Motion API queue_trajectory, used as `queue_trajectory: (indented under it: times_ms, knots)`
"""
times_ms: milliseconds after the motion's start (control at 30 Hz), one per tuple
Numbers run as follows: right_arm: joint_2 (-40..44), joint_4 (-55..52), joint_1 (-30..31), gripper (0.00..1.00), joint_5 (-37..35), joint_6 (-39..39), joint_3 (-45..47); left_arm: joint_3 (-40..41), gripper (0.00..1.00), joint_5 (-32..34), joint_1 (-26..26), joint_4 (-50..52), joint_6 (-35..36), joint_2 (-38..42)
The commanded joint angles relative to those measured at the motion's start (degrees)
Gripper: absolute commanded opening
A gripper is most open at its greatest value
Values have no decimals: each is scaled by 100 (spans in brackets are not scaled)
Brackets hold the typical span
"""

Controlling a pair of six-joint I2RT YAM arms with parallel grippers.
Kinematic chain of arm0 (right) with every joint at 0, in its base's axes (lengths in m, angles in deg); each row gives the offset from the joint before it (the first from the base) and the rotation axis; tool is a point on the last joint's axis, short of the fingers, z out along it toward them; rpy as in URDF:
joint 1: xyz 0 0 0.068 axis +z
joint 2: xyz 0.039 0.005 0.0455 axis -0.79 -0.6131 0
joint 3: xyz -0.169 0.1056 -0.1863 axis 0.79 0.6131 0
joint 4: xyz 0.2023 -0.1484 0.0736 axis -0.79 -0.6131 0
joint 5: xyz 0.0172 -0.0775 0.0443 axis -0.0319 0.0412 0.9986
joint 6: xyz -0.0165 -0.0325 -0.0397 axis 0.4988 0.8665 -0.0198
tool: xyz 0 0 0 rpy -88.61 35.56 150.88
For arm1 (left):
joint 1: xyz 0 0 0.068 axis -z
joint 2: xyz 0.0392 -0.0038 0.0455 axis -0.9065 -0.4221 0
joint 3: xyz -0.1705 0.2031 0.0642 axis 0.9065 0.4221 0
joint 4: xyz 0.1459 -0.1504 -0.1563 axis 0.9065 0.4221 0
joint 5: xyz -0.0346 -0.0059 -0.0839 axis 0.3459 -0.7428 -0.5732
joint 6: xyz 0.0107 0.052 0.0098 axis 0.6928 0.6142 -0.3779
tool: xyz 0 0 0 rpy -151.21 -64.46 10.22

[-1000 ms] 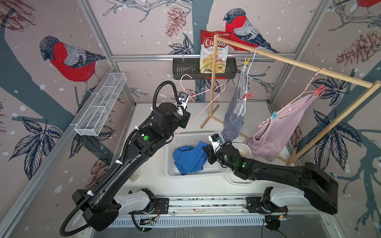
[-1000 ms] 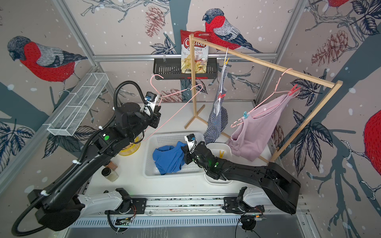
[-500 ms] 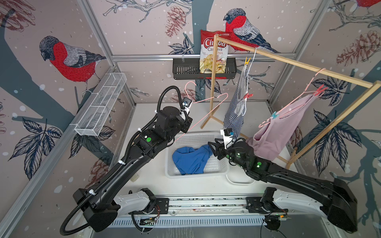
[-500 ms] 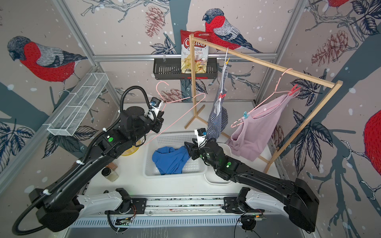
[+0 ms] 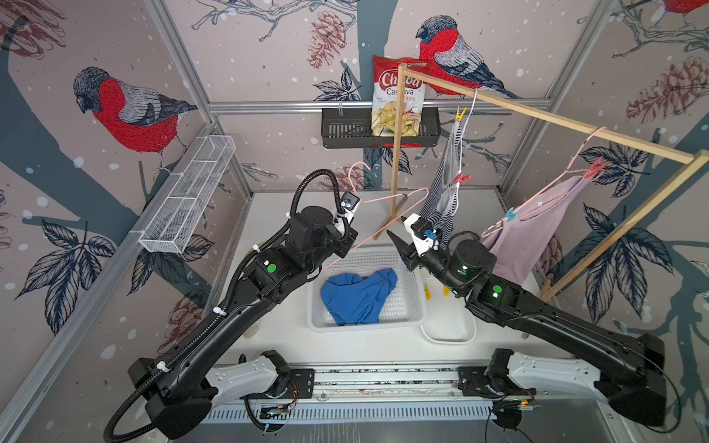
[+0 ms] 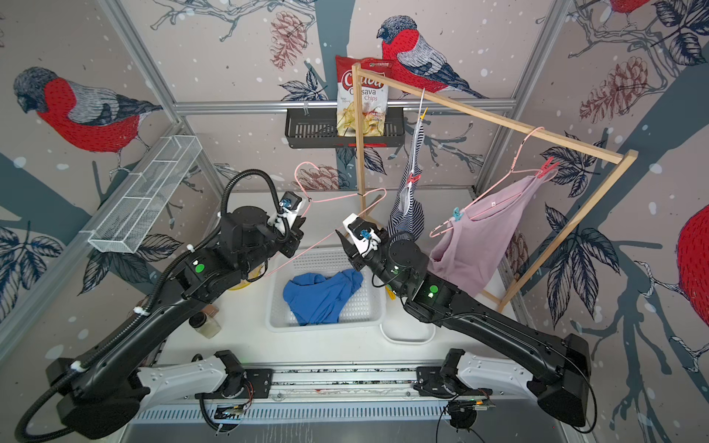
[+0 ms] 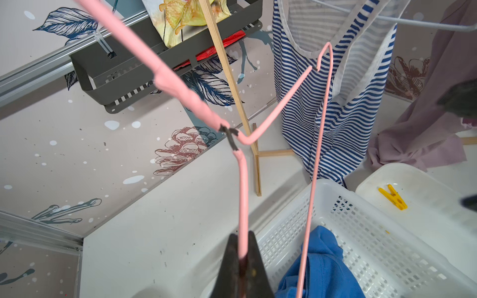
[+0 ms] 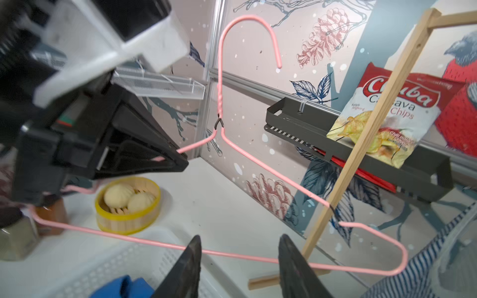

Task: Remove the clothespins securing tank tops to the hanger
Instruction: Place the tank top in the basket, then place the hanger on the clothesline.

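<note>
Let go of blue top (image 5: 356, 297) in basket (image 5: 383, 326). Lifted right hand (image 8: 238, 247), open and empty. Left hand (image 7: 241, 247) clenched on bare pink hanger (image 8: 258, 160). Striped top (image 5: 443, 191) next, 1 o'clock.

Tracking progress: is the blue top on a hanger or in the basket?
In: blue top lies crumpled inside the white basket.

The left arm (image 5: 245, 303) climbs from its base at the front, elbow bent, and the left hand (image 7: 242, 240) is pinched tight on the wire of the pink hanger (image 7: 243, 185). The right arm (image 5: 556, 318) reaches up from the opposite side toward the middle. Its wrist tilts upward, and the right hand (image 8: 240, 240) has its jaws parted with nothing between them.
</note>
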Motion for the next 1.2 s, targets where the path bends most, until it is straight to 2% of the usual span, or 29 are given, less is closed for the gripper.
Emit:
queue_trajectory:
  times_ms: [0,200,500,833,967,1033,1100,1167]
  knots:
    - [-170,196,-29,46,-174,1189,-220,-108,0,-36,37,172,128,45]
    - [-388,218,-112,47,-30,1670,-440,-207,0,-94,54,447,283,-55]
    - [-928,-493,-239,49,181,2149,-1110,-332,0,-356,107,699,433,-147]
    - [-1494,-1002,-381,51,661,2414,-1680,-471,0,-332,132,907,510,-156]
    - [-1741,-942,-505,47,661,2557,-1793,-446,0,-413,140,883,578,-83]
    - [-1800,-849,-586,40,698,2560,-1812,-423,0,-442,142,879,550,-34]
    - [-1827,-721,-640,31,749,2572,-1777,-394,0,-688,140,903,509,18]
    - [-1867,-576,-642,27,705,2654,-1724,-316,0,-1007,138,844,465,95]
